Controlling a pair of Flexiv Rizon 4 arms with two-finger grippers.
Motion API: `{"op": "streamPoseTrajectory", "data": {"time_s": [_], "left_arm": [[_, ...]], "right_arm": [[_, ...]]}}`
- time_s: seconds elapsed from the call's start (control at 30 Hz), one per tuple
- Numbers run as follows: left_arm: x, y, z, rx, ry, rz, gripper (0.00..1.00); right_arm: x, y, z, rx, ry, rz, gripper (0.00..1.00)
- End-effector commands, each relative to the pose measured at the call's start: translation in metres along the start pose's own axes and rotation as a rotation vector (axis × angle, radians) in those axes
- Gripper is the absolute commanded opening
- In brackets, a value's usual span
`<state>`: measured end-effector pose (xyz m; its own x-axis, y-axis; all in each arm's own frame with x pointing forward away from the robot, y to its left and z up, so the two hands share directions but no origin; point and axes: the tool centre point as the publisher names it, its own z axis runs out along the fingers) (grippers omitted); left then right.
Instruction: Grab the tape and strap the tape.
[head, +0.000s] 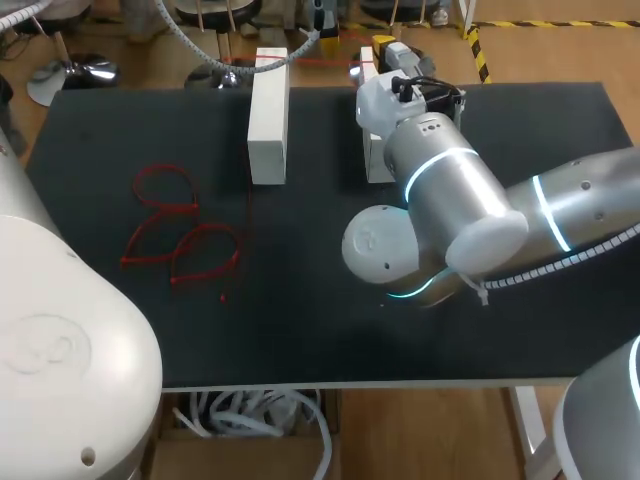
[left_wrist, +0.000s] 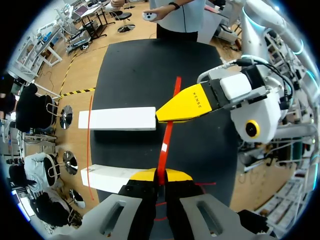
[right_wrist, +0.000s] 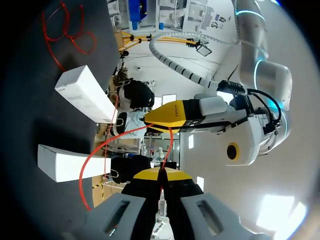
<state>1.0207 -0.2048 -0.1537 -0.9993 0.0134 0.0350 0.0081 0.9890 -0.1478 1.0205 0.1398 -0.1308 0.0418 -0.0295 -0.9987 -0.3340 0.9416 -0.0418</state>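
- My left gripper (left_wrist: 160, 176): yellow tips pressed together, pinching the red tape (left_wrist: 167, 132) between them. It sits just beside the left white block (head: 268, 115), at the end of that block.
- My right gripper (right_wrist: 162, 174): also clamped on the same red tape, tips closed with the strand coming out between them. It is further from the left white block, over the second white block (left_wrist: 120, 118).
- The tape runs in a straight stretch from one gripper to the other, crossing the gap between the left white block and the second one (it looks taut in the left wrist view).
- Another thin strand of tape passes the far ends of both blocks, curving round from my left gripper in the right wrist view.
- Both blocks lie flat on the black table (head: 300, 330), side by side and apart. My right arm (head: 450, 190) covers part of the second one in the head view.
- Loose red tape loops (head: 180, 230) lie on the table on the side of the left white block away from the second block. I can't tell whether they join the held strand.
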Motion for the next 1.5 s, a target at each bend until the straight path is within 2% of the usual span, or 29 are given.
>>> {"op": "streamPoseTrajectory", "data": {"time_s": [0.03,0.7,0.97,1.23,1.5], "left_arm": [[-0.001,-0.001,-0.001,-0.004,0.002,0.0,0.0],[-0.001,-0.001,-0.001,-0.004,0.002,0.0,0.0],[-0.001,-0.001,-0.001,-0.004,0.002,0.0,0.0],[-0.001,-0.001,-0.001,-0.004,0.002,0.0,0.0],[-0.001,-0.001,-0.001,-0.004,0.002,0.0,0.0]], "right_arm": [[0.002,-0.004,0.001,-0.006,0.0,-0.023,0.0],[0.008,-0.002,0.002,-0.03,-0.017,-0.085,0.0],[0.007,-0.002,0.002,-0.017,-0.011,-0.067,0.0],[0.001,0.009,-0.001,-0.019,-0.015,-0.049,0.0],[0.003,0.015,0.0,-0.005,-0.019,-0.062,0.0]]}}
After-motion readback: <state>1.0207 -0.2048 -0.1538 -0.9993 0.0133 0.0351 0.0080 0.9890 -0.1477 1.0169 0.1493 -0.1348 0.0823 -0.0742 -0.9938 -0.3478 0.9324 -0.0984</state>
